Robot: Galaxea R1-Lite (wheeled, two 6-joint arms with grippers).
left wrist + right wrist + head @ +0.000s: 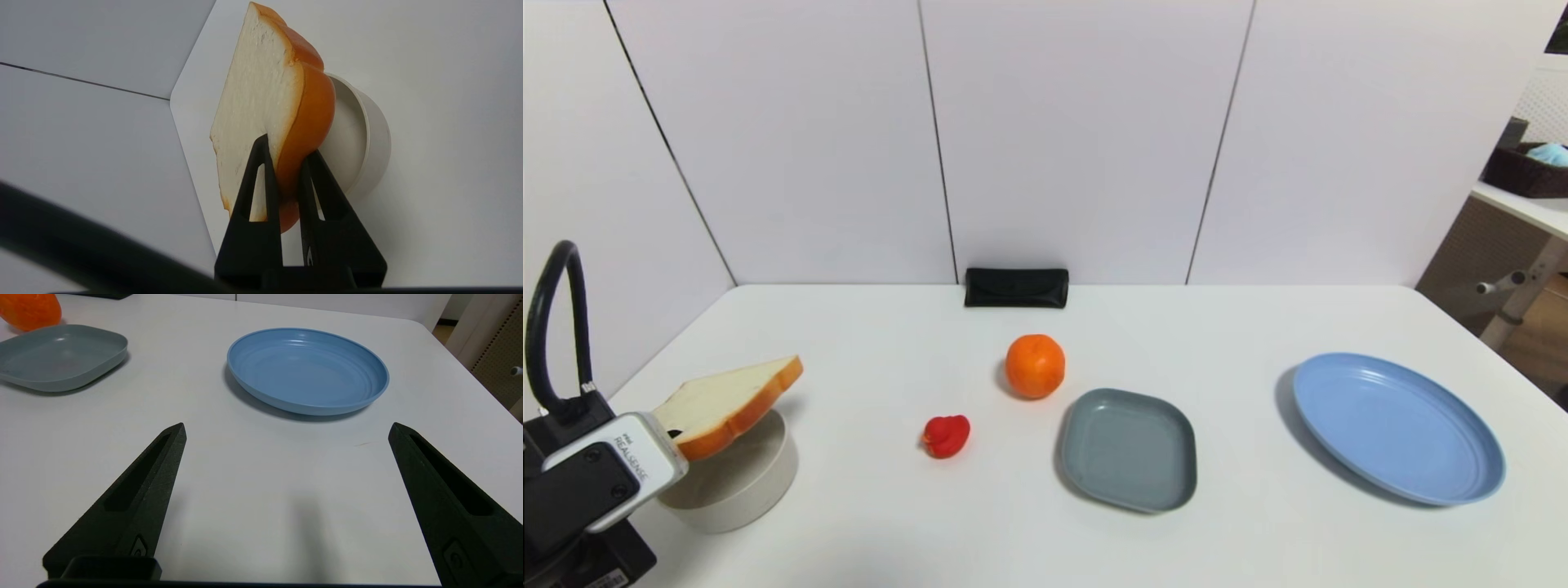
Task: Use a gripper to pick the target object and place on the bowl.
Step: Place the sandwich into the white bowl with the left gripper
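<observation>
Black left gripper [286, 157] pinching a slice of toast above the bowl, release still to come.

Your left gripper sits at the lower left of the head view, its two fingers pressed against either face of the toast slice [731, 400] near its crust edge. You hold the slice tilted, far end raised, over the beige bowl [739, 486] at the lower left of the frame; whether its lower edge touches the rim I cannot tell. Pickup and carry look done; what remains for you is lowering, letting go and backing away. Your right gripper [286, 433] is parked with its fingers spread wide above bare table, near the blue plate [307, 371]. At centre frame lie an orange [1035, 366], a small red toy [947, 435] and a grey-blue square dish [1129, 449], untouched.
</observation>
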